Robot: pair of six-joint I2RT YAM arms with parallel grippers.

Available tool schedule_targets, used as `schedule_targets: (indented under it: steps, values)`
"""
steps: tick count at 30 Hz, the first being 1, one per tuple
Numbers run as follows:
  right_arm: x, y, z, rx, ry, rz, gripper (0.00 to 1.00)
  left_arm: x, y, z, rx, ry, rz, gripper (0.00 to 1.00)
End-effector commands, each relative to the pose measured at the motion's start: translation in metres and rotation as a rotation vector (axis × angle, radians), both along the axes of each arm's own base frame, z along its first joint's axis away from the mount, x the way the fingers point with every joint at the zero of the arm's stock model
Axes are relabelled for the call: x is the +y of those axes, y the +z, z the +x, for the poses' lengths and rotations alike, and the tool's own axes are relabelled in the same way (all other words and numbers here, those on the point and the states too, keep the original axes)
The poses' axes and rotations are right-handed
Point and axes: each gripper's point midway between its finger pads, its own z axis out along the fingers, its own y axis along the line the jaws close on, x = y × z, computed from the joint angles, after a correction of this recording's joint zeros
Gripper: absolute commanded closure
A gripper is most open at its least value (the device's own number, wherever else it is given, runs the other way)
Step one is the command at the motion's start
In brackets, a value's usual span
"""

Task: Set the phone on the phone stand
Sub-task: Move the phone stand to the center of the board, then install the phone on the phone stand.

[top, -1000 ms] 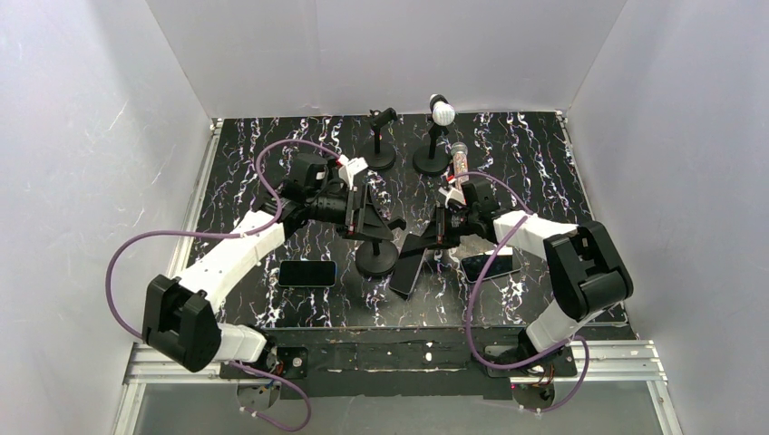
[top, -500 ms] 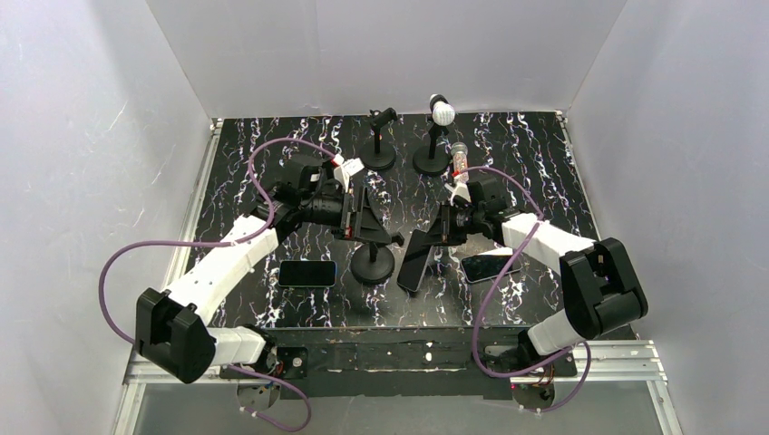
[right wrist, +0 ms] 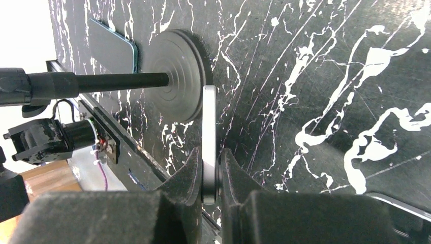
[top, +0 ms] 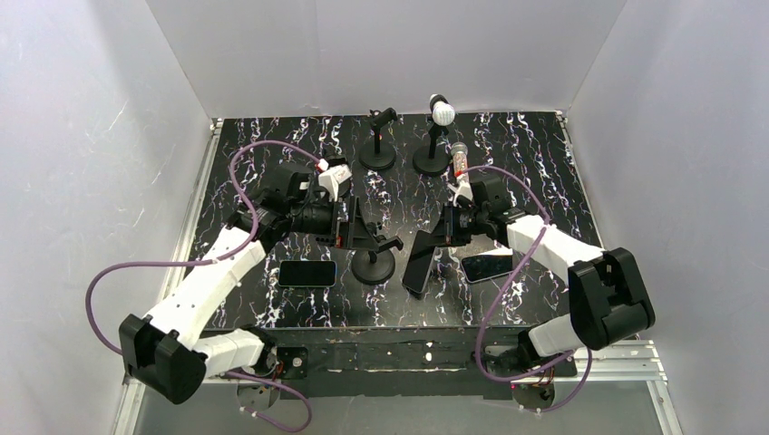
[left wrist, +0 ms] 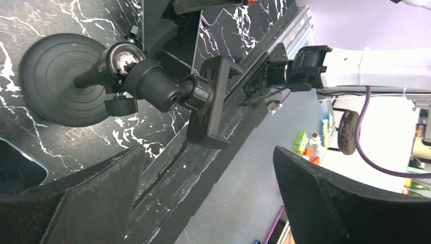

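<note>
The black phone stand (top: 374,267) stands mid-table on a round base (left wrist: 53,79), its clamp head (left wrist: 213,101) tilted toward the table's near edge. My left gripper (top: 365,230) is open just left of the stand's head, and its fingers (left wrist: 91,203) hold nothing. My right gripper (top: 446,227) is shut on a dark phone (top: 420,261), held on edge and tilted, just right of the stand. In the right wrist view the phone (right wrist: 209,127) is edge-on between my fingers (right wrist: 190,175), its far end close to the stand's base (right wrist: 175,76).
Two more phones lie flat, one (top: 306,273) left of the stand and one (top: 490,265) under the right arm. Two other stands (top: 377,149) are at the back, one carrying a white ball (top: 442,111). The white walls close in on three sides.
My left gripper has opened wide and drawn back to the left, away from the stand's head. My right gripper has shifted the phone slightly right and tilted it more upright.
</note>
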Motion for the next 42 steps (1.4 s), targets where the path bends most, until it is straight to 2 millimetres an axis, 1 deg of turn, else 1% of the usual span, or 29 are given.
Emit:
schedule_targets:
  steps: [1, 6, 10, 13, 15, 17, 18, 21, 23, 28, 32, 36, 38, 40, 42]
  values:
    - [-0.001, 0.043, 0.016, -0.127, -0.012, 0.042, 0.99, 0.012, 0.02, 0.002, -0.101, 0.044, 0.027, 0.03]
    - [-0.014, 0.061, 0.021, -0.164, -0.053, 0.049, 0.99, 0.014, 0.023, 0.002, -0.114, 0.074, 0.034, 0.11]
    - [-0.026, 0.075, 0.027, -0.197, -0.088, 0.048, 0.99, 0.008, 0.022, 0.0, -0.113, 0.069, 0.051, 0.14]
    - [-0.036, 0.085, 0.03, -0.218, -0.116, 0.051, 0.99, 0.003, 0.019, -0.001, -0.104, 0.069, 0.067, 0.2]
    - [-0.042, 0.091, 0.031, -0.237, -0.133, 0.053, 0.99, 0.0, 0.017, 0.0, -0.099, 0.07, 0.079, 0.28]
    - [-0.046, 0.096, 0.031, -0.25, -0.146, 0.055, 0.99, -0.004, 0.015, 0.0, -0.096, 0.062, 0.09, 0.38]
    - [-0.047, 0.098, 0.032, -0.257, -0.151, 0.056, 0.99, -0.005, 0.014, 0.0, -0.095, 0.059, 0.097, 0.41]
    - [-0.05, 0.098, 0.032, -0.257, -0.157, 0.057, 0.99, -0.01, 0.01, -0.001, -0.089, 0.048, 0.116, 0.53]
    - [-0.05, 0.097, 0.031, -0.249, -0.155, 0.061, 0.99, -0.009, 0.008, 0.0, -0.089, 0.056, 0.139, 0.57]
    - [-0.049, 0.094, 0.03, -0.241, -0.151, 0.069, 0.99, -0.004, 0.003, 0.0, -0.093, 0.071, 0.193, 0.57]
    - [-0.048, 0.094, 0.029, -0.237, -0.146, 0.075, 0.99, -0.009, 0.001, -0.002, -0.088, 0.056, 0.203, 0.48]
    - [-0.047, 0.093, 0.03, -0.235, -0.146, 0.078, 0.99, -0.011, -0.006, -0.002, -0.08, 0.049, 0.224, 0.47]
    - [-0.047, 0.093, 0.029, -0.232, -0.146, 0.08, 0.99, -0.013, -0.011, -0.003, -0.071, 0.042, 0.239, 0.5]
    - [-0.047, 0.092, 0.029, -0.232, -0.146, 0.082, 0.99, -0.012, -0.014, -0.003, -0.071, 0.042, 0.246, 0.57]
    - [-0.047, 0.092, 0.028, -0.228, -0.148, 0.084, 0.99, -0.011, -0.013, -0.002, -0.079, 0.049, 0.251, 0.68]
